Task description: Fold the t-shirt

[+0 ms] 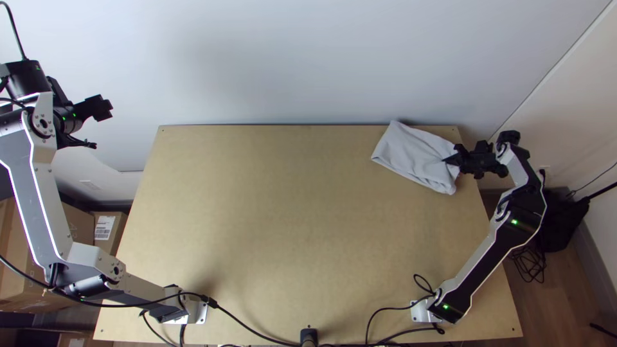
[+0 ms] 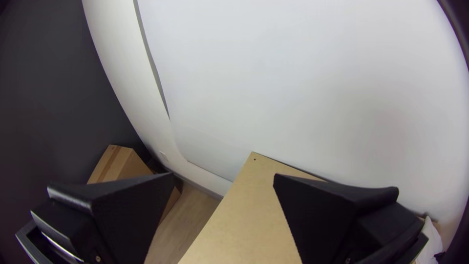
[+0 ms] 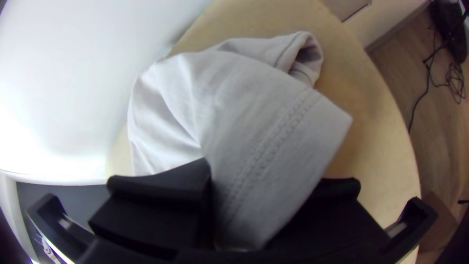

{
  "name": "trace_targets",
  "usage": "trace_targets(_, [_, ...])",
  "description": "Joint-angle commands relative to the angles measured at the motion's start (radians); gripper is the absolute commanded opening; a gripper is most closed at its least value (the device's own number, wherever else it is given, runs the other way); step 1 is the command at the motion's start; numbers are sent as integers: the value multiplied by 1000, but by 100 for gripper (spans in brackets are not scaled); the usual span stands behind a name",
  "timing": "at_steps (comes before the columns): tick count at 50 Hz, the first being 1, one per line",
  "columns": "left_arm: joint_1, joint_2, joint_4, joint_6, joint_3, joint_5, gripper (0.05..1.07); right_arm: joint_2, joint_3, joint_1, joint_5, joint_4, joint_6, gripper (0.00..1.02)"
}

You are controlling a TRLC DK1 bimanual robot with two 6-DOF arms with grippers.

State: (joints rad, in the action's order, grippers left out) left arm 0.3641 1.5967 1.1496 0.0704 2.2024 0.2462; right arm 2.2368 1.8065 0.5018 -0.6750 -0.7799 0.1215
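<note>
In the top view the right gripper [image 1: 454,159] is at the right end of the light grey t-shirt [image 1: 411,153], which lies bunched into a compact bundle at the table's far right corner. The right wrist view has the right gripper [image 3: 225,183] shut on the t-shirt [image 3: 254,112]; a stitched hem band rises between its fingers and drapes over one of them, with a small open fold beyond. Off the table's left side, high up, hangs the left gripper [image 1: 104,108]. Seen in the left wrist view, the left gripper [image 2: 223,175] stands open, holding nothing.
The wooden table [image 1: 283,212] stretches bare between the arms. A pale wall [image 1: 289,64] rises along its far edge. Cables [image 1: 250,329] run along the near edge by the arm bases. Cardboard boxes [image 1: 80,231] stand on the floor at left, and a dark bag [image 1: 562,225] at right.
</note>
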Motion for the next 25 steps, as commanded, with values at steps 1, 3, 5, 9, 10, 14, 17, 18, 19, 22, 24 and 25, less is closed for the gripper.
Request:
trace_targets(1, [-1, 6, -8, -1, -10, -10, 103, 53, 74, 37, -12, 1, -14, 10])
trace_targets(3, [1, 6, -7, -1, -12, -10, 103, 64, 90, 46, -12, 1, -16, 45])
trace_targets(5, [-1, 6, -5, -1, -12, -10, 103, 75, 106, 52, 2, 1, -16, 92])
trace_targets(9, [-4, 8, -2, -1, -12, -10, 103, 86, 134, 64, 60, 10, -17, 99])
trace_targets(10, [-5, 8, -2, -3, -12, -10, 103, 86, 136, 69, 69, 16, -17, 99])
trace_targets(14, [-16, 8, -5, -3, -6, -10, 103, 70, 136, 96, 120, 44, -19, 99])
trace_targets(17, [-25, 9, -7, -3, -3, -10, 103, 47, 129, 121, 176, 82, -37, 99])
trace_targets(18, [-28, 9, -10, -1, -1, -10, 103, 38, 128, 132, 195, 94, -42, 99])
trace_targets(19, [-31, 9, -11, -1, -1, -10, 103, 29, 128, 141, 213, 108, -43, 99])
trace_targets(22, [-36, 11, -19, 0, 0, -10, 103, -8, 132, 170, 255, 140, -57, 99])
trace_targets(24, [-39, 12, -22, 3, 3, -10, 103, -40, 132, 184, 293, 165, -82, 99])
trace_targets(25, [-40, 12, -24, 3, 5, -10, 103, -60, 132, 192, 311, 180, -91, 99])
